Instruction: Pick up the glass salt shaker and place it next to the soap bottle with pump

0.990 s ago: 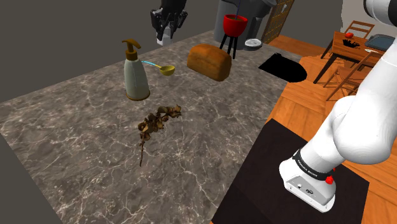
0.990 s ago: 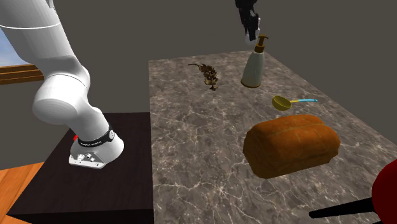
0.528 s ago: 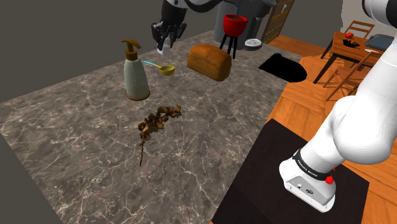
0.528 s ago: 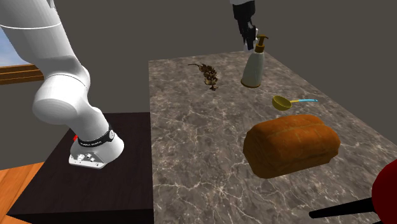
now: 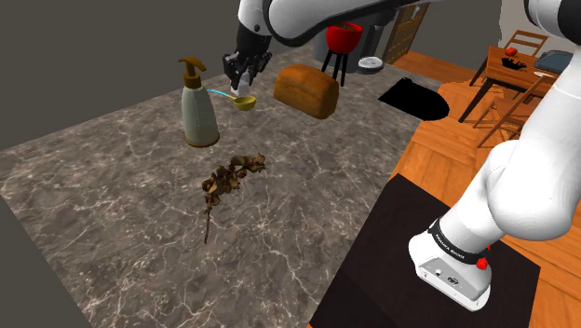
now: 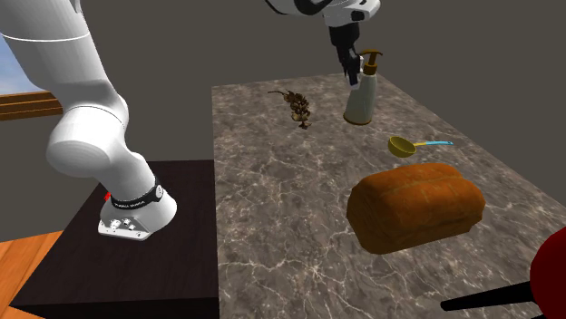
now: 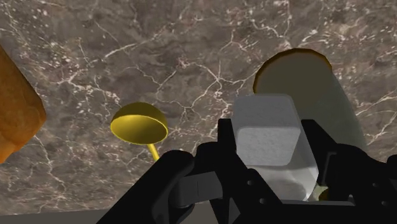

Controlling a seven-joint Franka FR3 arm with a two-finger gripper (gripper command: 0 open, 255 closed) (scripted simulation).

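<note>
Descent is the change: my gripper (image 5: pixel 243 78) has dropped towards the counter (image 5: pixel 112 219), fingers clamped on the pale salt shaker (image 7: pixel 267 137). It hangs above the counter near the soap bottle (image 5: pixel 198 110), on the shoulder view's right, so I judge release is close.

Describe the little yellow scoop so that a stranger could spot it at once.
Start at the dark marbled counter. Near its far end in the shoulder view, between the tall pump bottle and the brown bread loaf, lies the scoop. Unlike them it is small and low, with a round yellow bowl and a thin light-blue handle.
</note>
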